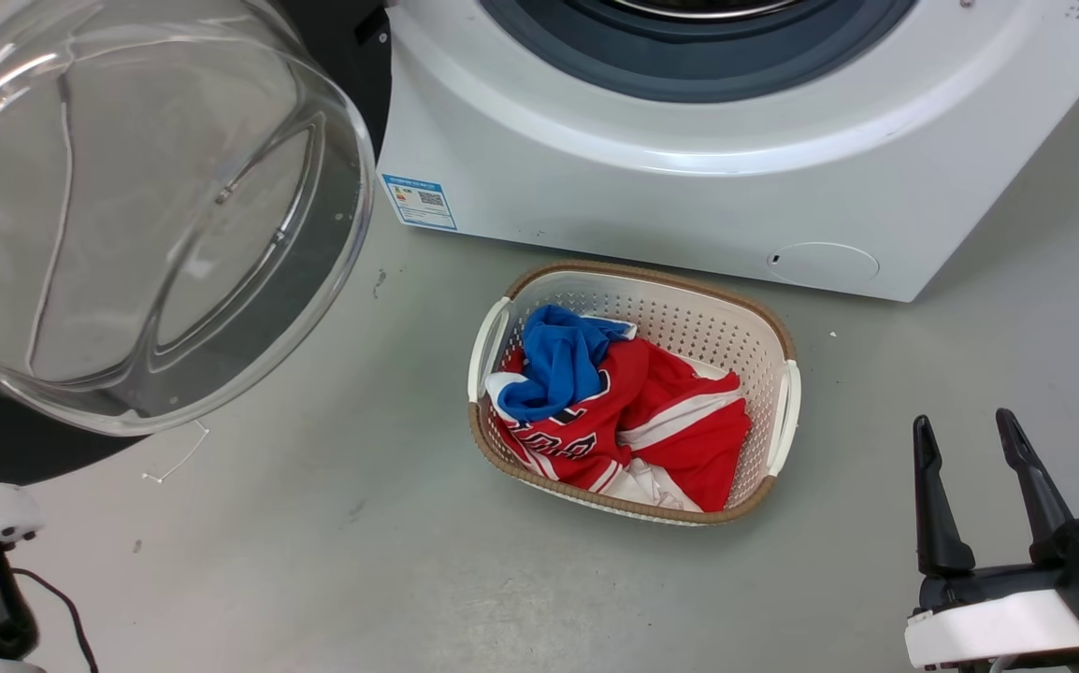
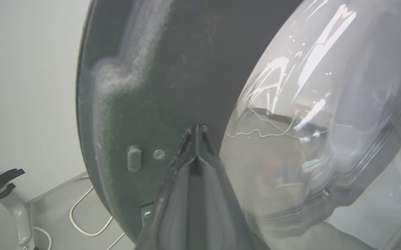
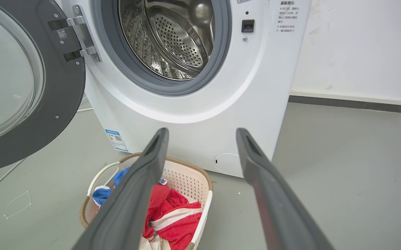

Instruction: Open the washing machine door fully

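Observation:
The washing machine [image 1: 652, 206] stands at the top of the head view, and the right wrist view shows its steel drum [image 3: 176, 38] uncovered. The washing machine door [image 1: 128, 215] is swung out on its left-side hinge [image 3: 79, 38], its clear glass bowl bulging toward the head camera. My left gripper [image 2: 197, 130] is shut with nothing between its fingers. Its tips are at the door's dark inner face [image 2: 158, 69], beside the glass bowl; whether they touch it I cannot tell. My right gripper [image 1: 964, 422] is open low at the right, away from the machine, and points at its front [image 3: 202, 131].
A white laundry basket [image 1: 689, 308] with red and blue clothes sits on the grey floor before the machine. White cables [image 2: 79, 211] and a grey stand [image 2: 9, 205] lie behind the door by the wall. Bare floor stretches to the machine's right [image 3: 343, 166].

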